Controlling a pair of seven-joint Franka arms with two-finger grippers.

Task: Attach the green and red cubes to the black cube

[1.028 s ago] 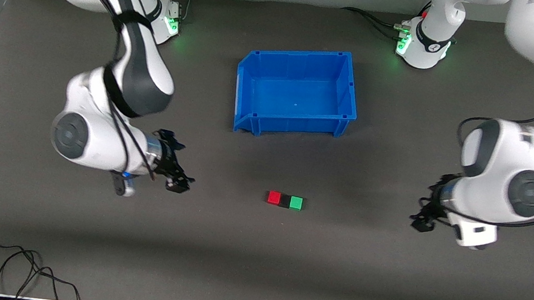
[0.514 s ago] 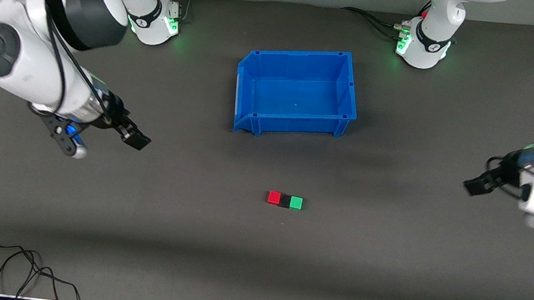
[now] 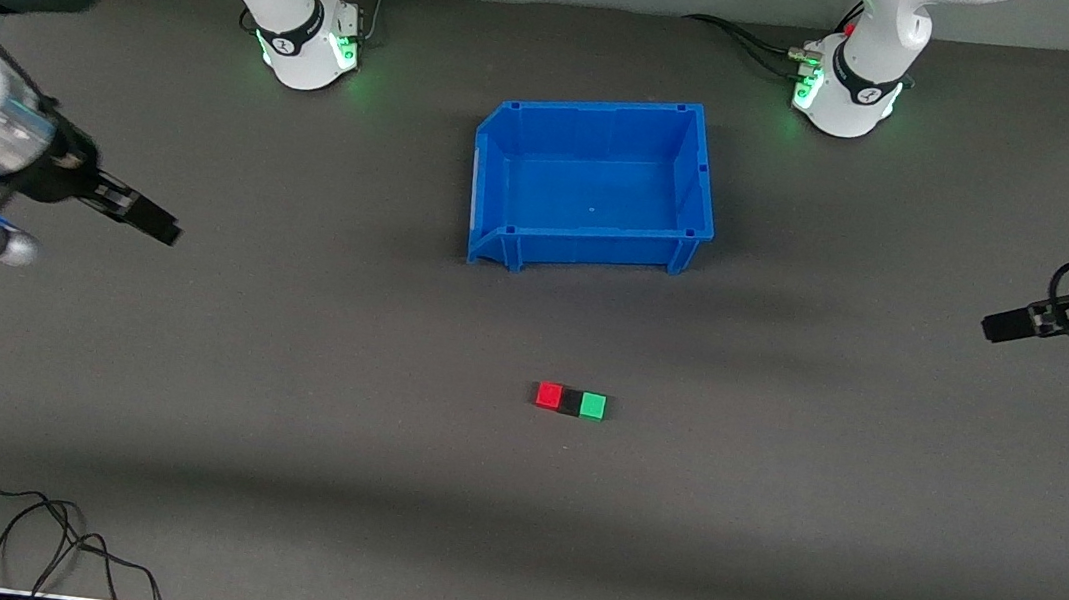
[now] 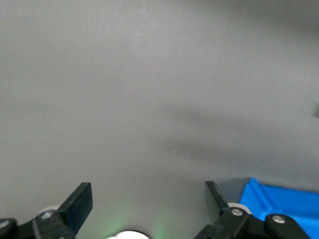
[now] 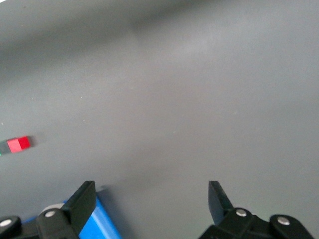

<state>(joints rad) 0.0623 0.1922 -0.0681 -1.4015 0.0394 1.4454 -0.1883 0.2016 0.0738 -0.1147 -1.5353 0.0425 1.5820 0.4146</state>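
Observation:
The red cube (image 3: 549,395), black cube (image 3: 569,404) and green cube (image 3: 593,405) lie touching in one row on the grey mat, the black one in the middle, nearer to the front camera than the blue bin. My right gripper (image 3: 162,230) is open and empty, up over the mat toward the right arm's end of the table. My left gripper (image 3: 997,326) is open and empty over the left arm's end. The right wrist view shows open fingers (image 5: 87,196) and the red cube (image 5: 20,144) far off. The left wrist view shows open fingers (image 4: 82,199) over bare mat.
The blue bin (image 3: 591,244) stands empty mid-table between the arm bases and the cubes; a corner of it shows in the left wrist view (image 4: 284,199) and the right wrist view (image 5: 99,224). Black cables (image 3: 15,533) lie near the front edge at the right arm's end.
Both grippers have drawn away from the cube row toward their own ends of the table and risen. The three cubes have not moved.

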